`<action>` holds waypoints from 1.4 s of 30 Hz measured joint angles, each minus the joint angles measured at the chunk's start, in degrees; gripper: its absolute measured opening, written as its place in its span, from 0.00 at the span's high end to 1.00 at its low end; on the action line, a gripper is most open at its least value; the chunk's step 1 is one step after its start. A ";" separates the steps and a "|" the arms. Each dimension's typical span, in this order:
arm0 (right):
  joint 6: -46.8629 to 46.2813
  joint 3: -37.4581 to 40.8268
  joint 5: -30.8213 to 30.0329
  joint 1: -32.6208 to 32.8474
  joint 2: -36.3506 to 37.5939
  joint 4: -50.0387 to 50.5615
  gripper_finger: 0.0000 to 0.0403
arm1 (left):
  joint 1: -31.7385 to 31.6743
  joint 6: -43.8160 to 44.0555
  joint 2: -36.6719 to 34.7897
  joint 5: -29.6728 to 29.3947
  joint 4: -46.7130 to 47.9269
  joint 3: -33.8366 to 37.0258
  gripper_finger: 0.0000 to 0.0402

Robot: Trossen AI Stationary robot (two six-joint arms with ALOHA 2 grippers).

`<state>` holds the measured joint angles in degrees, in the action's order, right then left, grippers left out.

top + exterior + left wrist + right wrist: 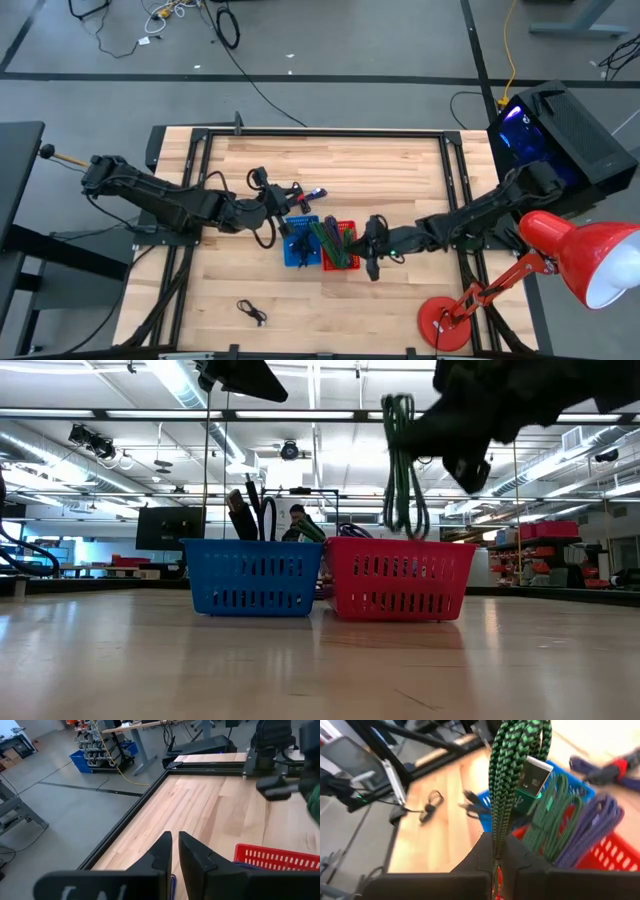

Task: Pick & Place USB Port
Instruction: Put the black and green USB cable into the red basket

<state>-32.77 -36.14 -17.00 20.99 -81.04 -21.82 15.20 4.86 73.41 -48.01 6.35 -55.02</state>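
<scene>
Green braided USB cable (512, 780), looped in a bundle with its metal plug (536, 774) showing, hangs pinched in the right gripper (496, 851), whose fingers are closed tight on the strands. From the level view across the table the same loop (402, 460) dangles above the red basket (400, 580), clear of its rim. Red basket sits just beside the blue basket (252, 576), the two touching or nearly so at the middle of the wooden table (400, 180). More green and purple cables (592, 827) already lie in the red basket; dark cables stand up out of the blue one. Left gripper (175, 851) hovers near the blue basket's far side, fingers drawn nearly together with only a thin slit between, holding nothing that I can make out, though its tips are partly cut off from view. A loose black cable (251, 312) lies alone on the near part of the table, well apart from the baskets. Step in hand looks like the carry-and-place: cable lifted, over the red basket, not yet released. Next move would call for lowering the loop until its bottom is inside the basket walls, then opening the fingers, minding the trailing plug so it does not catch the rim.
</scene>
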 joint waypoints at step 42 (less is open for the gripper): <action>4.46 0.00 9.07 -9.12 -5.10 -1.41 0.98 | -0.02 0.92 0.09 0.04 1.29 0.07 0.90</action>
<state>-28.30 -36.14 -7.93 11.87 -86.15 -23.22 15.18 5.78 73.49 -47.97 7.64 -54.96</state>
